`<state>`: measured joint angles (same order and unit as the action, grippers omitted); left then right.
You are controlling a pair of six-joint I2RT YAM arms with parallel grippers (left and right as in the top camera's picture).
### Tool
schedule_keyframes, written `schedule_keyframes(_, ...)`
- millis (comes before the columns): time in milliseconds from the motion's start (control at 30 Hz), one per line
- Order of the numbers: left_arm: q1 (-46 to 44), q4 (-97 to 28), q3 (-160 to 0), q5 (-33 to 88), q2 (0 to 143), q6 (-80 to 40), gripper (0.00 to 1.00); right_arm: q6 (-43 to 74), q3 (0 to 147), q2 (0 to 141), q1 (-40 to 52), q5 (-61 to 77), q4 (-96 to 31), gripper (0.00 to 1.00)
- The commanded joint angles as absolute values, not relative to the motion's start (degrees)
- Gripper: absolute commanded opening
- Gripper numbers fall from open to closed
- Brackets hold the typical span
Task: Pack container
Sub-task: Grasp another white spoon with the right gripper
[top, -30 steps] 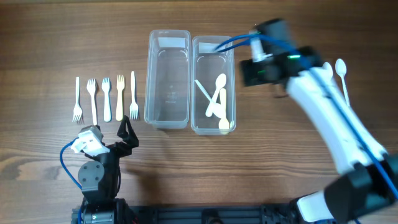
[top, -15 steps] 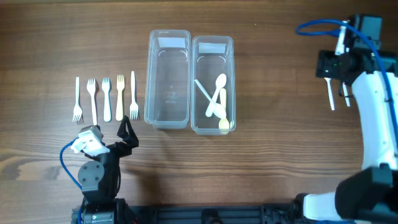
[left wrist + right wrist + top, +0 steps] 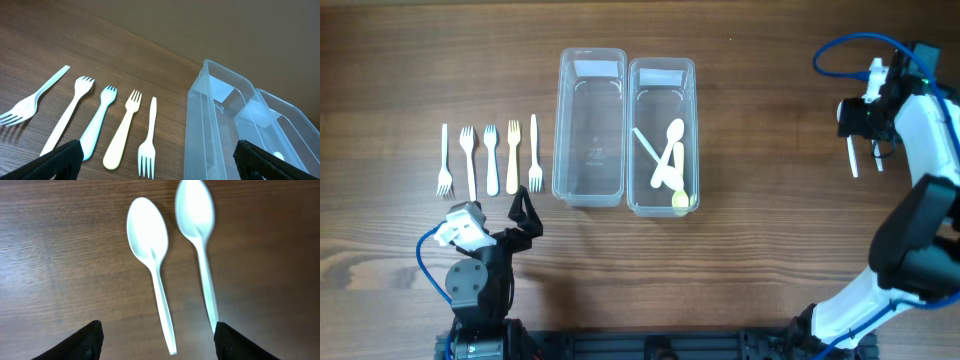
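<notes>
At table [image 3: 770, 260] centre, standing side by side with long walls just beside each other:
- left container [image 3: 590, 150], clear plastic, showing a bare floor;
- right container [image 3: 658, 95], same make, holding several packed spoons [image 3: 672, 155], pale, crossing one another toward the near end.

Off to the left of the containers, lying in a row on the wood with handles roughly parallel: five forks [image 3: 491, 158], white and cream, none touching its neighbour. Two outer ones pointing tines toward the robot, three inner ones pointing tines away. Appearing in the left wrist view as a fan ahead of the camera, apart from the nearer container wall.

Just on the robot's side of the fork row, sitting close to its arm base: left gripper [image 3: 525, 212], fingers spreading wide to both lower corners of its own wrist view, gripping nothing.

Over at the far right edge, hanging above the wood: right gripper [image 3: 160, 342], gaping wide, gripping nothing, flanking two loose spoons [image 3: 150, 245]. Both white, lying side by side on the bare table, near each other without touching, bowls pointing away from the wrist camera, handles running back toward the fingers.
</notes>
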<state>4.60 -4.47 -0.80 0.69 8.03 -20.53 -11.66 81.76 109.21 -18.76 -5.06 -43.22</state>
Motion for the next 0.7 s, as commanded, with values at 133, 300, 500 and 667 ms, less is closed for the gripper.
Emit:
schedule_keyframes(133, 4.8, -4.6, -0.5, 0.6, 7.9, -21.4, 1.00, -16.6, 81.2, 115.5, -18.8, -3.6, -38.9, 0.72)
schedule_keyframes(300, 4.8, -4.6, -0.5, 0.6, 7.9, -21.4, 1.00, -17.3, 81.1, 117.7, -18.8, -3.5, -36.5, 0.72)
schedule_keyframes(500, 4.8, -4.6, -0.5, 0.6, 7.9, -21.4, 1.00, -17.6, 81.1, 121.8, -18.9, -3.3, -35.9, 0.71)
schedule_keyframes(667, 4.8, -4.6, -0.5, 0.6, 7.9, -21.4, 1.00, -17.3, 81.1, 123.2, -18.9, -3.3, -35.7, 0.60)
